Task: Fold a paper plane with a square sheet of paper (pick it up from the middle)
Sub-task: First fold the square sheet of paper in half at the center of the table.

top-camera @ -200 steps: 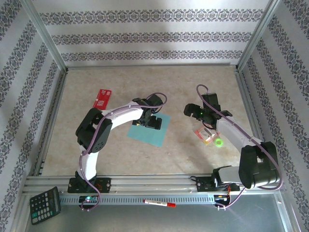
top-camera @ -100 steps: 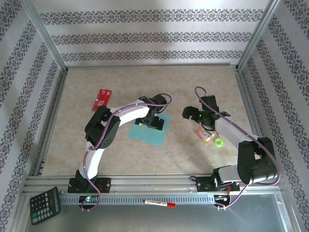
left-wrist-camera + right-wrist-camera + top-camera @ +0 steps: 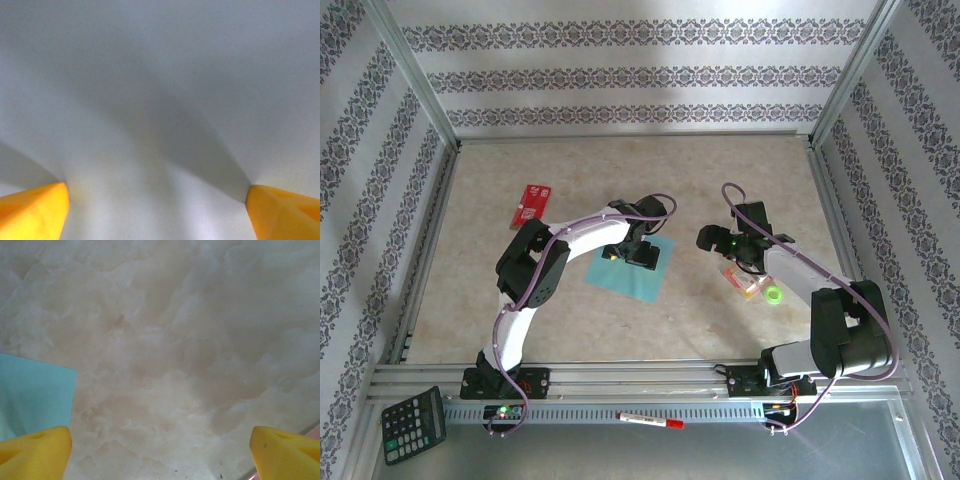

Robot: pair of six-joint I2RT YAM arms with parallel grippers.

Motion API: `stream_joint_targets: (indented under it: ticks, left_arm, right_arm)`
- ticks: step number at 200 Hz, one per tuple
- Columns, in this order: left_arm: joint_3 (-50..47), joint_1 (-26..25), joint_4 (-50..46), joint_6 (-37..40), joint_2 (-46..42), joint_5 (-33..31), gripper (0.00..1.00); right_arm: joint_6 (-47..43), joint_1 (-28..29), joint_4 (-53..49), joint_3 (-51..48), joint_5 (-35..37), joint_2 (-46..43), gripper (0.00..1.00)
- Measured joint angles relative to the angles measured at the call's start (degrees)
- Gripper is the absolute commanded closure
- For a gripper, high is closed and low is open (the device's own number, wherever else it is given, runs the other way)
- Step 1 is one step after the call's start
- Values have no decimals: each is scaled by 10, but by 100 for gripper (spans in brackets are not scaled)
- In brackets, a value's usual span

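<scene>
1. A calculator and a red-capped marker are lying on the metal ledge in front of the arm bases.
2. The square sheet of paper is lying flat on the table, slightly left of centre, with one edge facing the bases, turned slightly.
3. The left gripper is hanging low over the sheet's far part. In its wrist view the fingers are standing wide apart. Contact with the paper cannot be told.
4. The right gripper is hanging over bare table just right of the sheet, jaws apart and empty.
5. A small pink-and-yellow packet and a green ring are lying by the right forearm, apart from the sheet.
6. A red packet is lying far left, well apart from the sheet.
</scene>
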Motion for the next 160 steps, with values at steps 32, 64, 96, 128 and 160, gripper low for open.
stream_joint_targets:
  ticks: [32,64,96,128,160]
  left_arm:
    - [-3,0,5,0,0,5,15]
    - [-4,0,8,0,-2,7,23]
    - [-12,0,19,0,-7,9,46]
    - [-43,0,56,-9,-28,26,66]
    - [-139,0,156,-33,-106,97,78]
  right_arm:
    - [1,0,0,-3,0,0,8]
    - [1,0,0,-3,0,0,8]
    - [1,0,0,-3,0,0,8]
    - [1,0,0,-3,0,0,8]
    - [-1,-5,-10,-3,0,-8,8]
